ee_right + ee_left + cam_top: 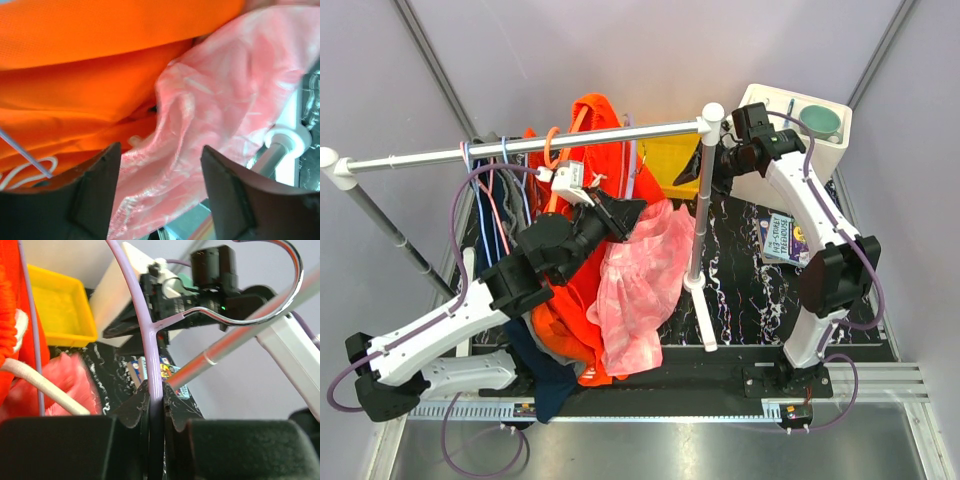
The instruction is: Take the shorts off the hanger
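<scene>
Jaws of the left gripper (156, 409) pinch the lilac hanger (149, 335); the right gripper (160, 150) gapes open at the pink shorts (225, 85), which hang beside the orange garment (100, 60). I'd steady the hanger and grab a thick pink fold.

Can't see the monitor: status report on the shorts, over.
Left gripper shut on lavender hanger. Right gripper open, facing pink shorts. Orange garment hangs alongside. Rack post close beside it.

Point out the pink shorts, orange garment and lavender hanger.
pink shorts (640, 285): top external view, middle of the cloth.
orange garment (600, 112): top external view, upper part of the cloth.
lavender hanger (148, 335): left wrist view, middle of its thin bar.
</scene>
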Motion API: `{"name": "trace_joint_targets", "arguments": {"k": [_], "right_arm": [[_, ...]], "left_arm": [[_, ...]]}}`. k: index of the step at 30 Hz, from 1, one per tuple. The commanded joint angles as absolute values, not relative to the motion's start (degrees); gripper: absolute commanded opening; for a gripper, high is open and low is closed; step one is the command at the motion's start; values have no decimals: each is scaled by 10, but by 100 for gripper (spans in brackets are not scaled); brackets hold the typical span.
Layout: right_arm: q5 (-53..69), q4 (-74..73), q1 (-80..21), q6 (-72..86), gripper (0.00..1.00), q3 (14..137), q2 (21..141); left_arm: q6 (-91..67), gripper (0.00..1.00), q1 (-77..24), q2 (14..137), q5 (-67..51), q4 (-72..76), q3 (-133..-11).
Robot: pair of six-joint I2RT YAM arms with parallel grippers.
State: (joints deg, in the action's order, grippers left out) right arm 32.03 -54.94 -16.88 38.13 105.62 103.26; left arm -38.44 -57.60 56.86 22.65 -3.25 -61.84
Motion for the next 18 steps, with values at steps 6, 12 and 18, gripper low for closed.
{"name": "trace_joint_targets", "arguments": {"k": [6, 12, 18], "right_arm": [[196, -632, -153, 407, 86, 986, 955], [189, -648, -151, 475, 88, 818, 813], [305, -590, -161, 432, 89, 634, 642]], "left_arm": [[-472, 0, -571, 583, 306, -83, -656], [-480, 0, -571, 596, 320, -80, -658], [-512, 0, -570, 601, 325, -82, -650]]}}
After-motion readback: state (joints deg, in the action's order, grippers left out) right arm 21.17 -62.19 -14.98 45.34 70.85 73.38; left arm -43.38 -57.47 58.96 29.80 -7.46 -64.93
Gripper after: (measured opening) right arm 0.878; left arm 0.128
